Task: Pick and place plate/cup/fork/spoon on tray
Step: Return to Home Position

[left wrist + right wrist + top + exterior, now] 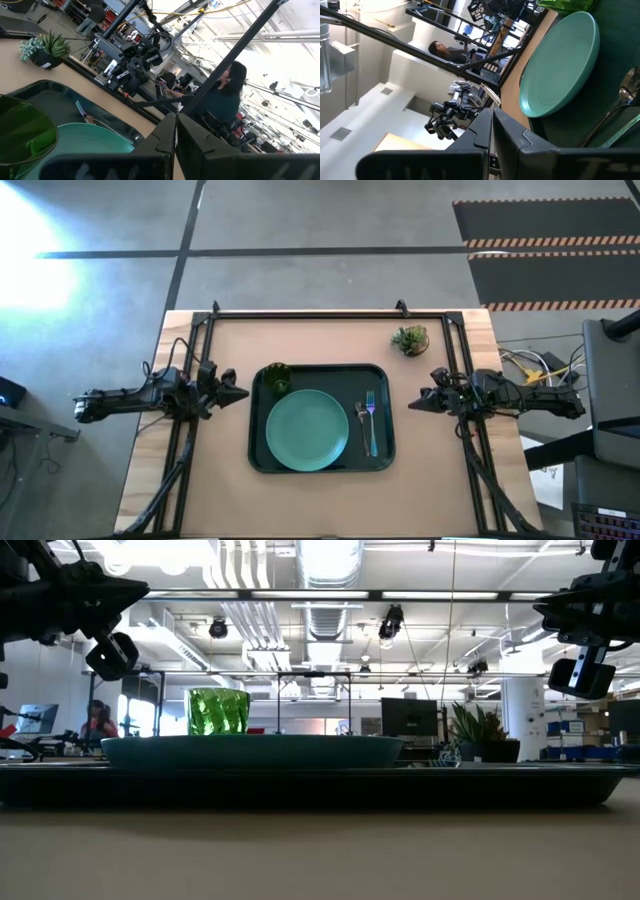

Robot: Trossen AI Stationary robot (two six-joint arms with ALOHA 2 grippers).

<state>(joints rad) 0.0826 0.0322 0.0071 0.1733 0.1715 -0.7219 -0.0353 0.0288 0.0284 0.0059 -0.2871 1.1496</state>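
Tray [340, 380]: plate [307, 430], cup [277, 378]; fork [372, 420] (beside spoon [362, 418])

Overhead, level, wrist views; tray [262, 452] shared

Translucent glossy cup [218, 711], shiny metal fork [371, 423], matt wooden table [432, 480]

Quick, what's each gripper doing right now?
Left gripper: fingers closed, empty, left of the tray.
Right gripper: fingers closed, empty, right of the tray.
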